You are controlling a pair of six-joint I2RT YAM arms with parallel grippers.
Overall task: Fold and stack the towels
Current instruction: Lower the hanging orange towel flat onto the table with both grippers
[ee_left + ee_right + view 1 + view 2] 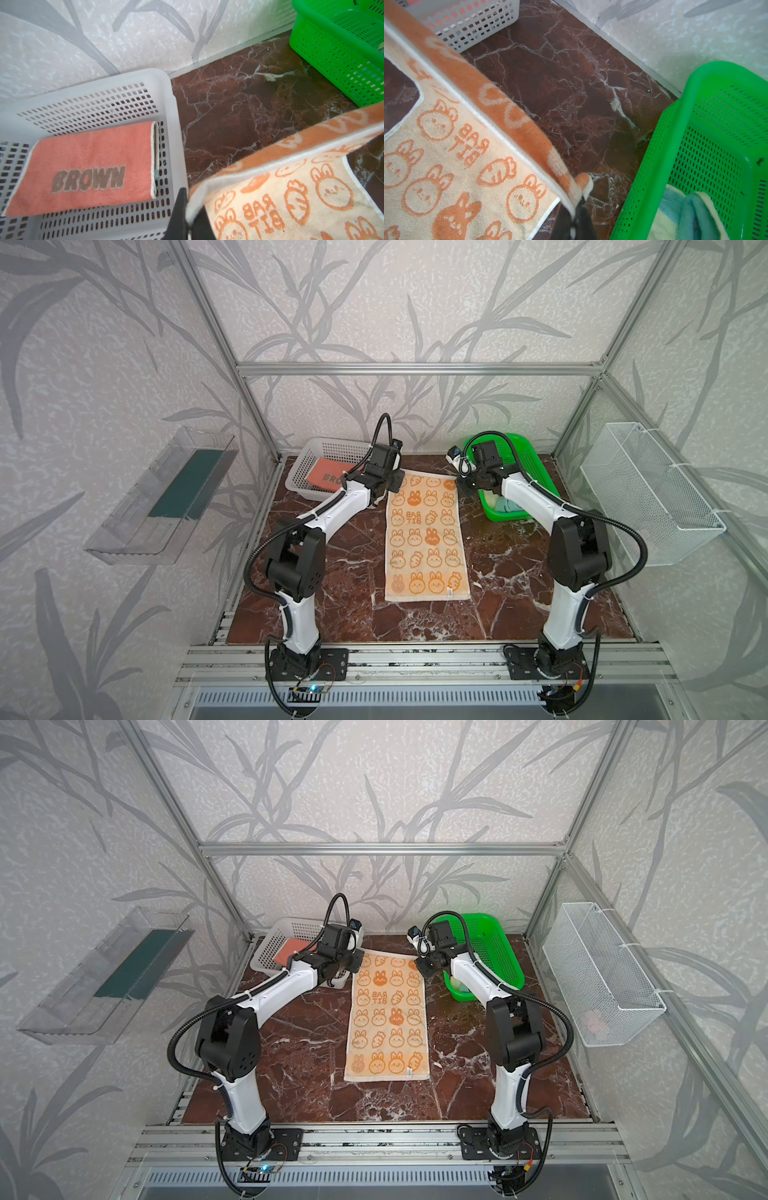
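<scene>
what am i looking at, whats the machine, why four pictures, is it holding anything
Two robot arms stand at the front edge of a marble table. Two pictures look down on the whole scene; two come from a camera on each arm's wrist. An orange rabbit towel lies between the arms. The left gripper and right gripper are each shut on a far corner of it, holding that edge raised. A folded pink towel sits in the white basket; a pale yellow and blue towel lies bunched in the green basket.
</scene>
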